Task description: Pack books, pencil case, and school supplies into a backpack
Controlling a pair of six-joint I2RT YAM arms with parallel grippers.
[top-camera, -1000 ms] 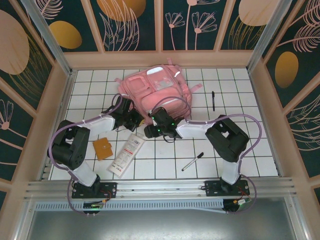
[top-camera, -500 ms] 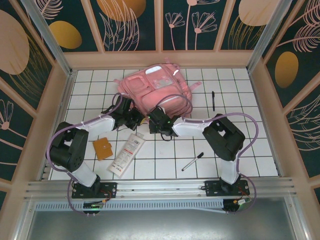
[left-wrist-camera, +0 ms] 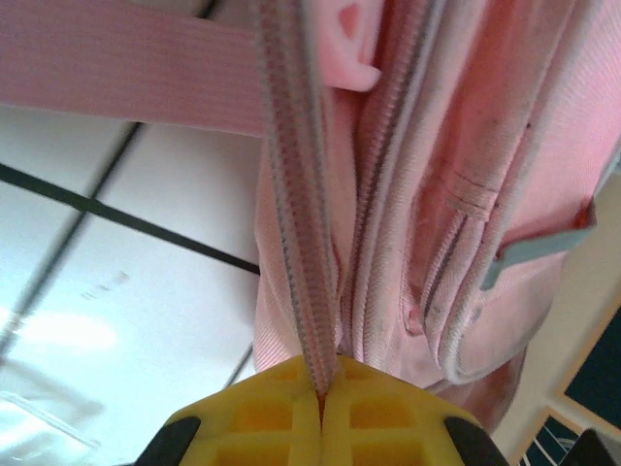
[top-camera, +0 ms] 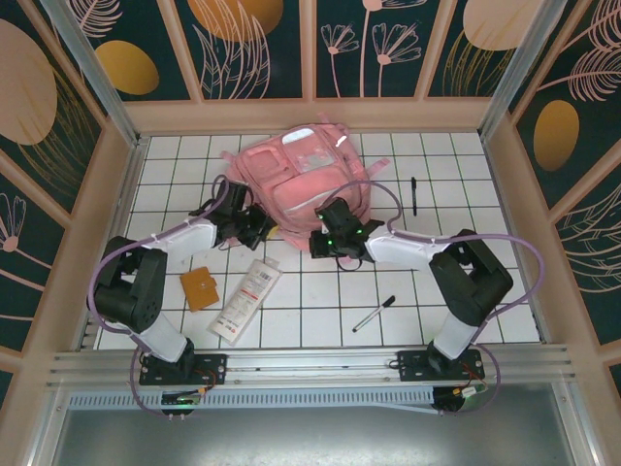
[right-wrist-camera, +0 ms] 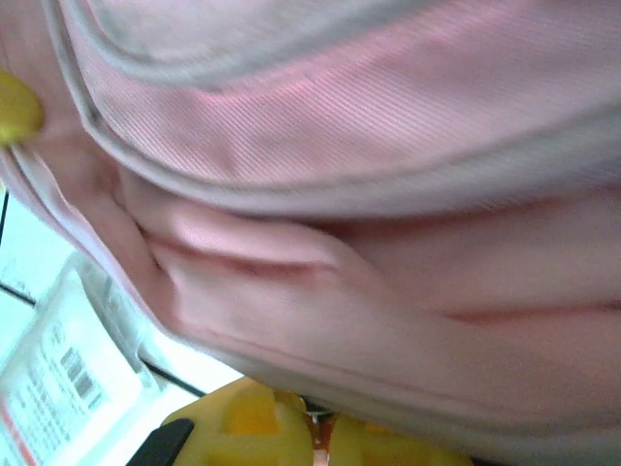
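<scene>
The pink backpack (top-camera: 303, 170) lies at the back of the tiled table. My left gripper (top-camera: 258, 226) is at its near left corner, and its yellow fingers (left-wrist-camera: 281, 417) are shut on the backpack's zipper strip (left-wrist-camera: 296, 194). My right gripper (top-camera: 328, 239) is shut at the backpack's near edge, pinching something small under the pink fabric (right-wrist-camera: 388, 291). The white pencil case (top-camera: 245, 299) lies on the tiles in front, and its printed end (right-wrist-camera: 58, 379) shows beside the bag. An orange-brown square (top-camera: 200, 287), a whitish pen (top-camera: 374, 314) and a black pen (top-camera: 413, 194) lie loose. The books are out of view.
Wooden walls (top-camera: 87, 223) close in the table on three sides, and a metal rail (top-camera: 310, 364) runs along the near edge. Open tiles lie at the front right around the whitish pen.
The right gripper has moved right and up to the backpack's near edge and closed there, its elbow swinging right. The left gripper has stayed shut, shifting slightly up and left.
</scene>
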